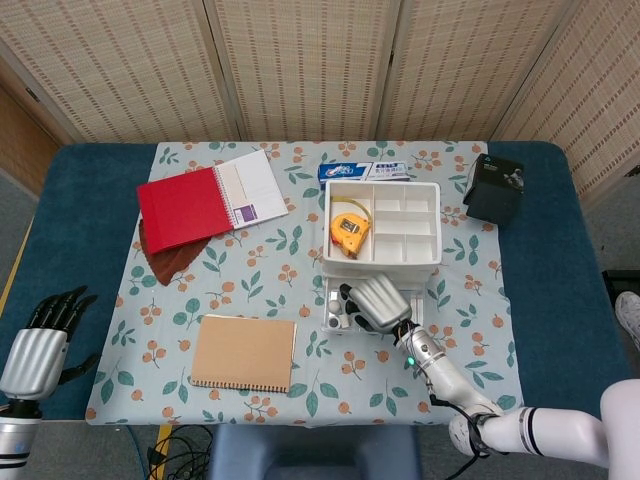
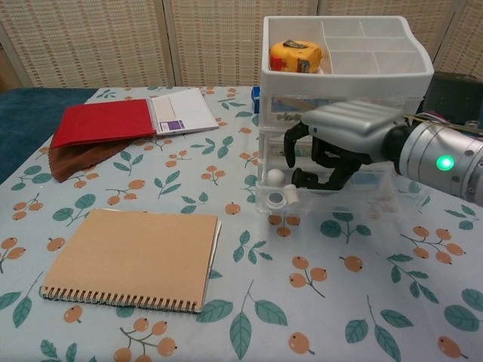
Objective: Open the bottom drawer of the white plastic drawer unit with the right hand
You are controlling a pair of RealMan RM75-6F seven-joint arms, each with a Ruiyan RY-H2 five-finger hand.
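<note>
The white plastic drawer unit (image 1: 381, 222) (image 2: 347, 72) stands at the table's middle right, with a yellow tape measure (image 2: 295, 56) in its top tray. Its clear bottom drawer (image 2: 339, 197) (image 1: 338, 316) sticks out a little and holds a white ball, a tape roll and a black piece. My right hand (image 2: 337, 141) (image 1: 377, 300) hangs right in front of the unit, above the drawer's exposed part. Its fingers (image 2: 290, 146) curve downward, apart from the thumb, and I see nothing held between them. Contact with the drawer is unclear. My left hand (image 1: 45, 335) is spread over the table's left end.
A tan spiral notebook (image 2: 133, 258) lies at the front left. A red notebook (image 2: 102, 121) on a brown cloth lies at the back left. A toothpaste box (image 1: 364, 171) sits behind the unit and a black box (image 1: 494, 187) at the back right.
</note>
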